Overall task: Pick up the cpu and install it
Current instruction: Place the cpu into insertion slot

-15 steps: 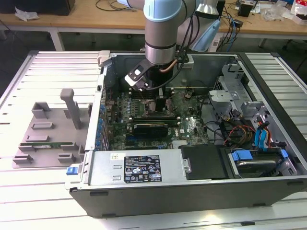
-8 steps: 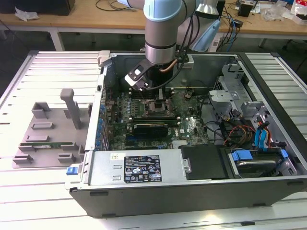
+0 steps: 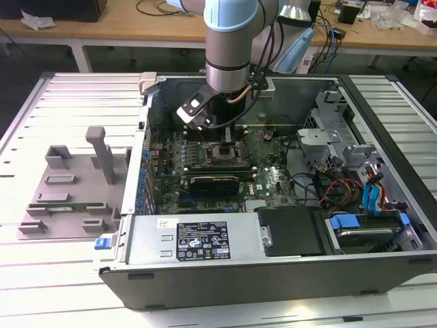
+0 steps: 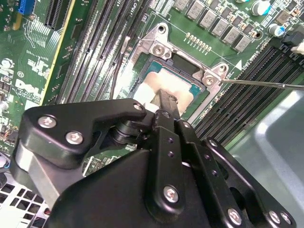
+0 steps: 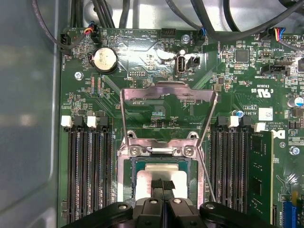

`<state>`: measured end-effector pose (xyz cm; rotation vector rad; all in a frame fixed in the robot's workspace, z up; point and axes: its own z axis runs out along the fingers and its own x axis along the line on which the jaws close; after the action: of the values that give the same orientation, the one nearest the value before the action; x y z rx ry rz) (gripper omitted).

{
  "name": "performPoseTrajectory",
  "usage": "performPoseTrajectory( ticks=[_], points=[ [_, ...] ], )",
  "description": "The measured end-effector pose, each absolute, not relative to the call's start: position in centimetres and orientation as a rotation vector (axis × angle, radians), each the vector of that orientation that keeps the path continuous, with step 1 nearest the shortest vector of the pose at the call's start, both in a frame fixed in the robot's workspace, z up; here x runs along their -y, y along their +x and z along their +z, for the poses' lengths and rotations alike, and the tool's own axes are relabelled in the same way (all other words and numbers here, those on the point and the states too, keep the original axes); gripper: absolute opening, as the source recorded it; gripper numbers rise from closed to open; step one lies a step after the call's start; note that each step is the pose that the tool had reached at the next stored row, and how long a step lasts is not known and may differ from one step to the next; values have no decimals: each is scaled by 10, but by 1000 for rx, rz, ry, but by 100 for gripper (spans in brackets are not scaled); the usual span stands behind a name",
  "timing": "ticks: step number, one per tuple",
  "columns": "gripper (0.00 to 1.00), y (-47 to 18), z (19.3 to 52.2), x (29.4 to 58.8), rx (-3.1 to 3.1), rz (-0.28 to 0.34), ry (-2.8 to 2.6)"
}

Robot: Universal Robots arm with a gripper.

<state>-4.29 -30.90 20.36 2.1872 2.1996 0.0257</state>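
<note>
Now, in the first wrist view, the gripper (image 5: 163,183) is hanging over the open socket (image 5: 128,187) on the motherboard (image 5: 142,71) inside the computer case (image 3: 205,277), fingers pressed together, tips seemingly touching the cpu (image 5: 146,181). The cpu is lying flat in that socket, and the metal retention frame (image 5: 168,92) is standing swung open beside it.

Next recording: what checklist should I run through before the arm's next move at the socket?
1. The cpu lies within the socket frame: ok.
2. The load plate is swung up, off the cpu: ok.
3. The retention lever is released: ok.
4. The cpu is seated flat and keyed right: cannot tell; the gripper covers part of it.
5. The gripper is centred over the cpu's top: ok.
</note>
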Motion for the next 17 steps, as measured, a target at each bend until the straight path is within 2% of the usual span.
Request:
performPoseTrajectory(
  ticks=[9, 17],
  points=[
    [11, -43, 204, 309, -2200, 27, 2187],
    [11, -43, 227, 309, -2200, 26, 2187]
  ],
)
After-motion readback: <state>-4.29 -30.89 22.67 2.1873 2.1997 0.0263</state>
